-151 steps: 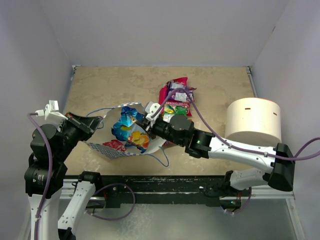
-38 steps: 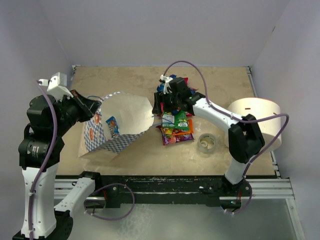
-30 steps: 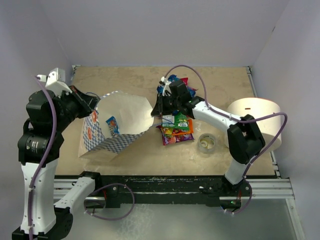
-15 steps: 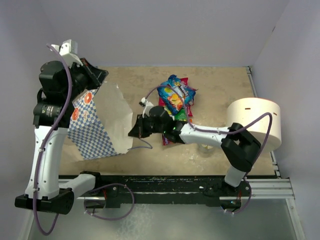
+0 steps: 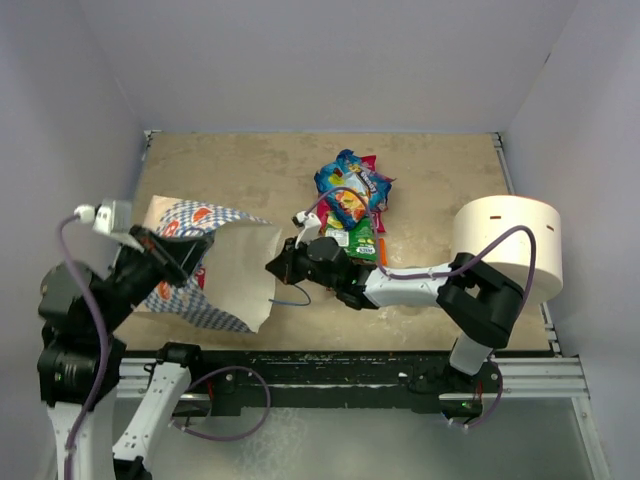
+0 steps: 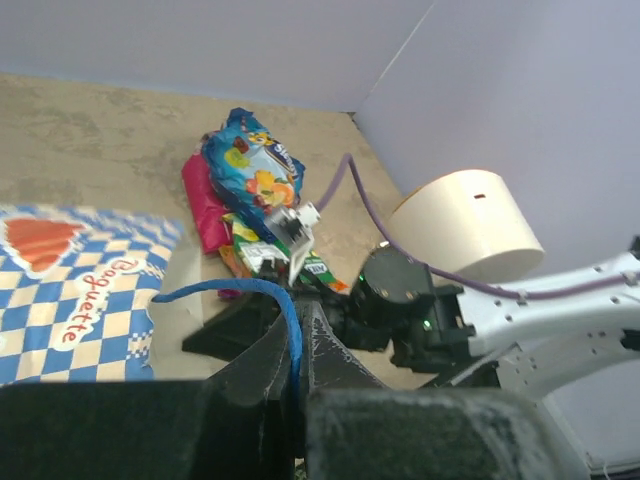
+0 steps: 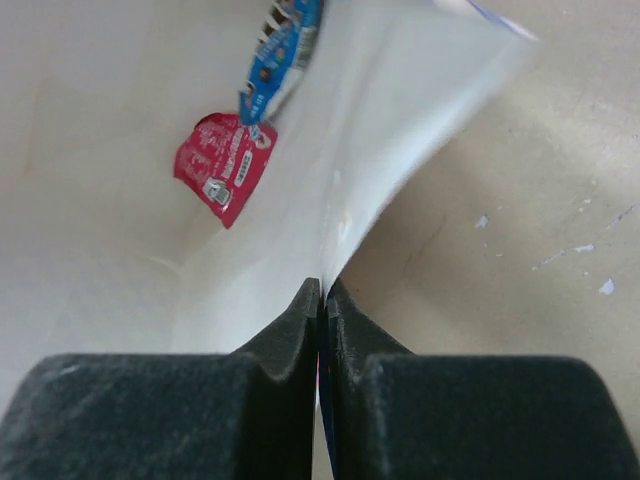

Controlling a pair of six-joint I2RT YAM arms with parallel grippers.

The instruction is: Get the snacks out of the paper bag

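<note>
The paper bag (image 5: 190, 225) lay on its side at the left of the tan table (image 5: 230, 165). Its blue-and-white checkered face was turned up and its white mouth opened toward the middle. The left gripper (image 6: 295, 340) was at the bag's near left side. Its fingers were closed together on a blue cord handle (image 6: 250, 288) that arched up out of them. The right arm reached across the table from the right. The right gripper (image 7: 322, 290) was clamped on the white rim of the bag's mouth, with the paper edge pinched between the two black fingers. The second cord handle (image 5: 295, 297) lay loose on the table just below that gripper.

Inside the bag, the right wrist view showed a small red packet (image 7: 222, 165) lying on the white paper and a blue packet (image 7: 285, 45) just beyond it, deeper in.

The other snacks sat in a pile on the table right of the bag and apart from it. A blue packet with bright print (image 5: 345, 185) was on top, over the red-pink chip bag (image 5: 368, 166). A green packet (image 5: 352, 238) lay at the near end of the pile, partly under the right arm. The big white cylinder roll (image 5: 505, 245) stood at the right edge of the table.
</note>
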